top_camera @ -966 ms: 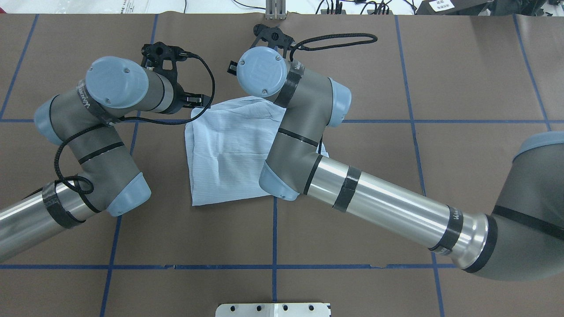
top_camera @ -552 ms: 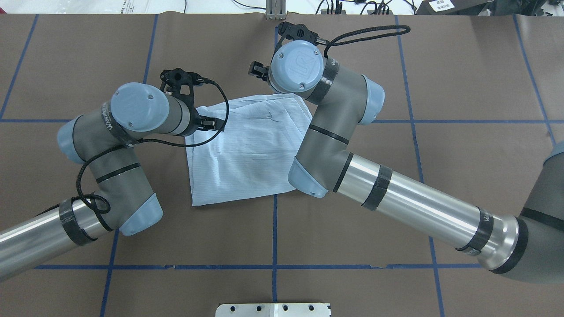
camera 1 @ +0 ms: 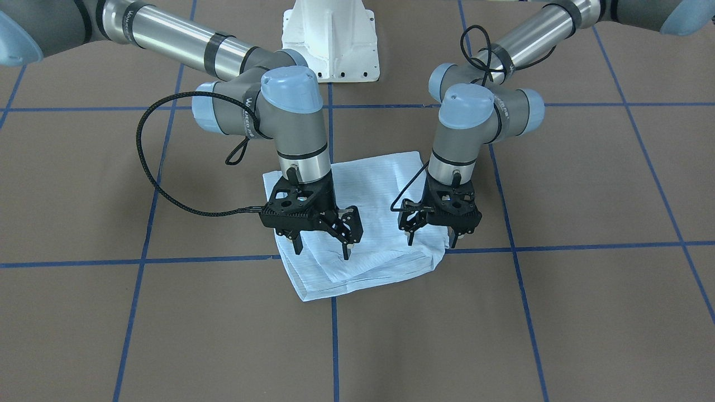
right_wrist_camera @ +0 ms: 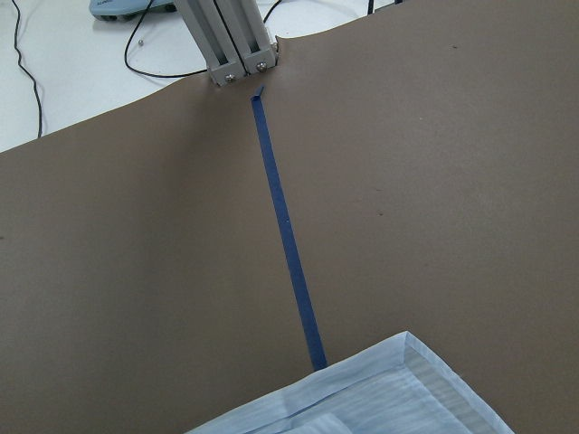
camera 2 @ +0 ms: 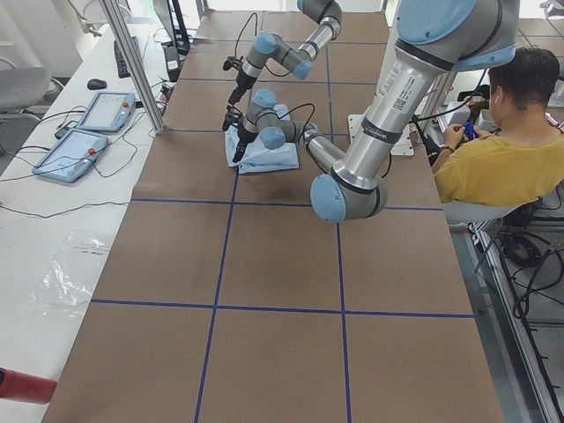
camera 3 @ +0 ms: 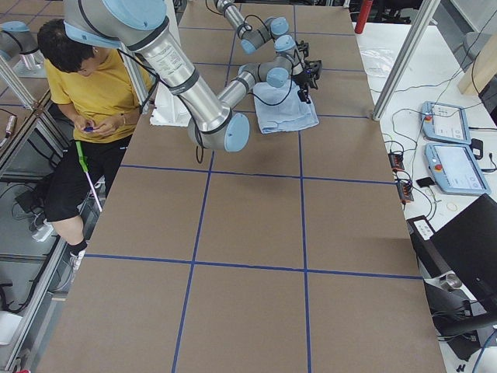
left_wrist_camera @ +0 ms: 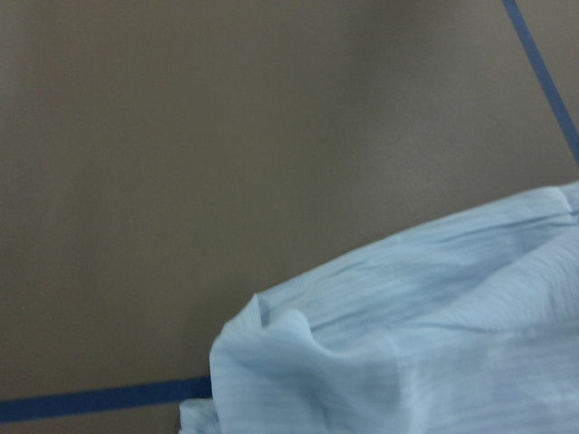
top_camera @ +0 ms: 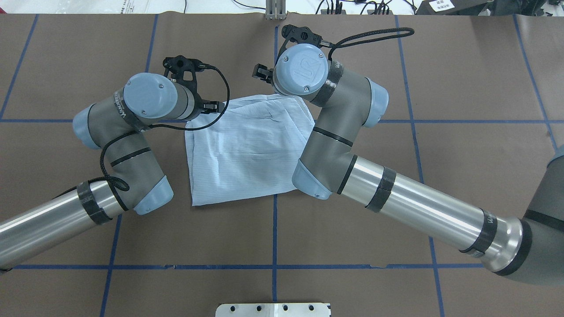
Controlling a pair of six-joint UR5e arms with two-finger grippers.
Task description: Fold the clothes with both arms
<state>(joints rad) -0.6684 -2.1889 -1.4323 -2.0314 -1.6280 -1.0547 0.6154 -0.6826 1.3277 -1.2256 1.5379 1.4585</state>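
The clothes are one pale-blue striped shirt [camera 1: 380, 178], folded into a rough rectangle and lying flat on the brown table [top_camera: 246, 149]. Both arms reach over its edge farthest from the robot. In the front view my right gripper [camera 1: 323, 248] is open, fingertips pointing down over one corner. My left gripper [camera 1: 432, 240] is open too, over the other corner. Neither holds any cloth. From overhead the wrists hide most of both grippers. The left wrist view shows a rumpled corner of the shirt [left_wrist_camera: 407, 344]; the right wrist view shows a neat folded corner [right_wrist_camera: 389, 398].
Blue tape lines [top_camera: 274, 229] grid the brown table cover. The white pedestal base [camera 1: 329, 39] stands on the robot's side. A seated person [camera 2: 502, 150] is beside the table, and two tablets [camera 2: 88, 123] lie on a side bench. An aluminium post [right_wrist_camera: 226, 36] stands at the table's far edge.
Both wrists have moved rightward in the overhead view. The right arm has swung off the shirt to the right, uncovering it. The left wrist has closed in on the shirt's far left corner.
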